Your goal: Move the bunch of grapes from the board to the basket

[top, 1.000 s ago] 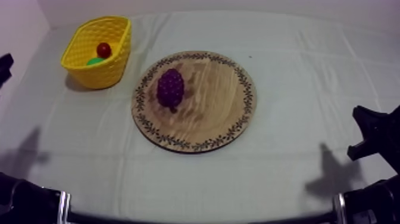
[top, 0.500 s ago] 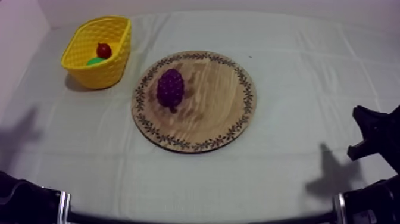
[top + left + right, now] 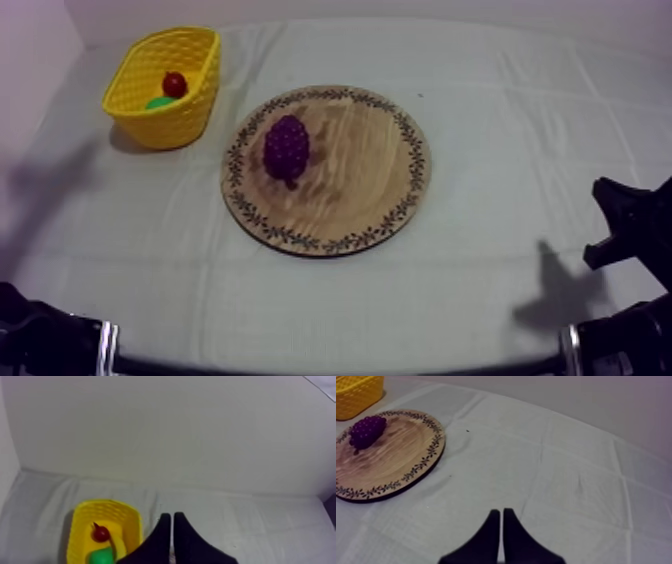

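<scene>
Top view, bunch of grapes [image 3: 286, 148]: lying on the wooden board [image 3: 360, 170], on the half toward the yellow basket [image 3: 190, 112]; well apart from the right arm [image 3: 628, 222], which sits low at the table's side.
Top view, yellow basket: just beyond the board's rim, not touching it; small red fruit [image 3: 175, 84] and green toy fruit [image 3: 158, 102] inside.
Top view, left arm [image 3: 35, 335]: raised high at the near edge.
Left wrist view, left claw [image 3: 172, 516]: fingers pressed together in a narrow wedge, nothing between them.
Left wrist view, yellow basket [image 3: 80, 526]: well below the claw, off to the left; small red fruit [image 3: 101, 533] and green toy fruit [image 3: 101, 556] close together inside.
Right wrist view, right claw [image 3: 501, 511]: fingers pressed together, empty, over bare cloth [image 3: 576, 476].
Right wrist view, bunch of grapes [image 3: 367, 430]: well ahead of the claw and off to one side, on the wooden board [image 3: 391, 461].
Right wrist view, yellow basket [image 3: 356, 396]: farther from the claw than the board.
</scene>
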